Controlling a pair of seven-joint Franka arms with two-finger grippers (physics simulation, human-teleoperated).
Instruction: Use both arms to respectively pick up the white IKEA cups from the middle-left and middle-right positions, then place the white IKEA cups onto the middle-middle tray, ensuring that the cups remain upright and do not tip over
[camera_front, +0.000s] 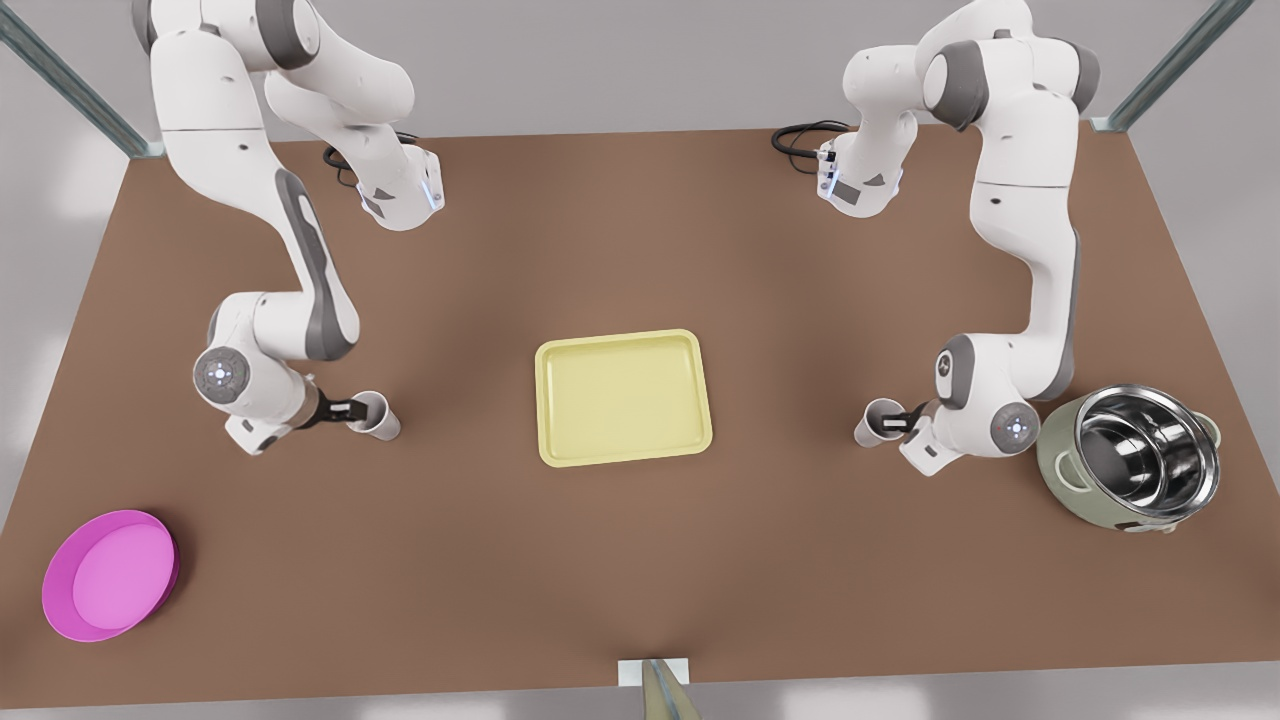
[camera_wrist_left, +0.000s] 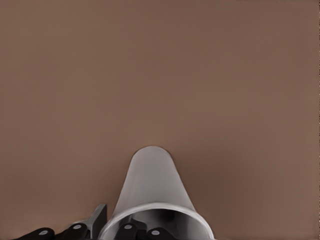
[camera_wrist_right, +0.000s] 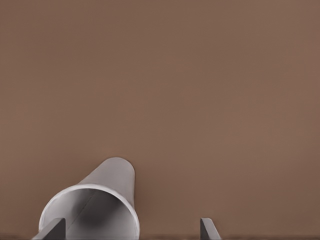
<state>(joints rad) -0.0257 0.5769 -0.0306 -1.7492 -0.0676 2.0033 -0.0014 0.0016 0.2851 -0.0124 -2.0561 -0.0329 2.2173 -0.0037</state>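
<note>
Brown table (camera_front: 640, 560), matte, plain, spans most of front view. Grey wall (camera_front: 620, 60) behind, flat, no features. Metal frame struts at both back corners: left (camera_front: 70, 85), right (camera_front: 1170, 65) (angled, greenish-grey). Pale floor along near edge w/ soft bright patches. Light even, soft shadows on tabletop.

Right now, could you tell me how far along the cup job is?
Done: nothing, the tray holds no cup. In hand: left claw sits at the rim of one cup, right claw is open beside the other cup. Left: grip, lift, set both upright on the tray.
</note>
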